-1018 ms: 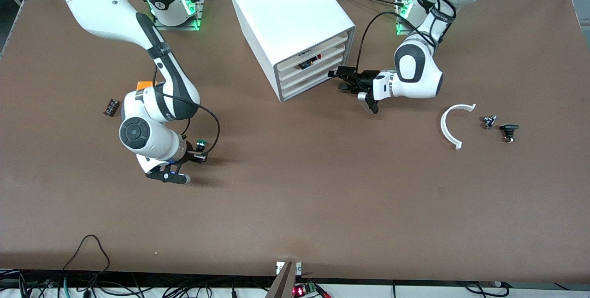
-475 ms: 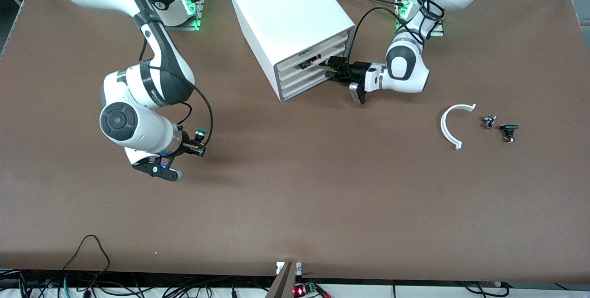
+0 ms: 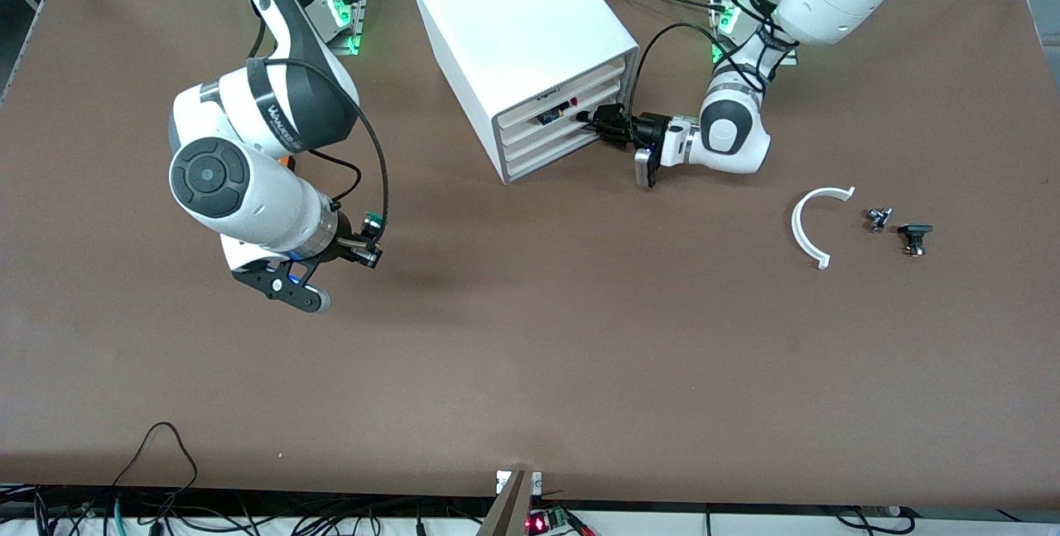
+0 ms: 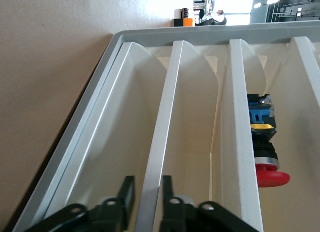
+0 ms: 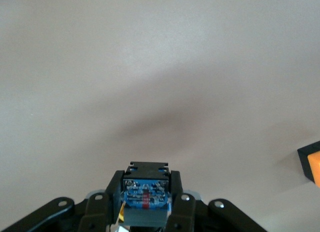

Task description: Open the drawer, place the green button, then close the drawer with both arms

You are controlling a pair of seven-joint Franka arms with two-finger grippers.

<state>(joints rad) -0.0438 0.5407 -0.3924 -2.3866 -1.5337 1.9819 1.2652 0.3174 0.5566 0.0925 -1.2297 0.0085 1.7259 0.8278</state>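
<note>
The white cabinet (image 3: 513, 14) stands toward the arms' bases, its stacked fronts facing the left arm. My left gripper (image 3: 590, 120) is at those fronts. In the left wrist view my left gripper (image 4: 148, 197) is closing on the thin front lip of the drawer (image 4: 167, 117), one finger on each side; the drawer (image 3: 537, 147) sits flush in the cabinet. My right gripper (image 3: 368, 253) hangs over bare table toward the right arm's end, shut on the button (image 3: 375, 225), green cap uppermost. The right wrist view shows the button's blue base (image 5: 145, 197) clamped in my right gripper (image 5: 145, 181).
A black, yellow and red part (image 4: 262, 142) lies in the drawer above the one being gripped. A white curved piece (image 3: 816, 221) and two small dark parts (image 3: 878, 219) (image 3: 914, 236) lie toward the left arm's end. An orange cube (image 5: 312, 162) sits on the table under the right arm.
The left gripper moved in to the cabinet front and began closing on the drawer's lip. The right arm lifted higher with the button still held.
</note>
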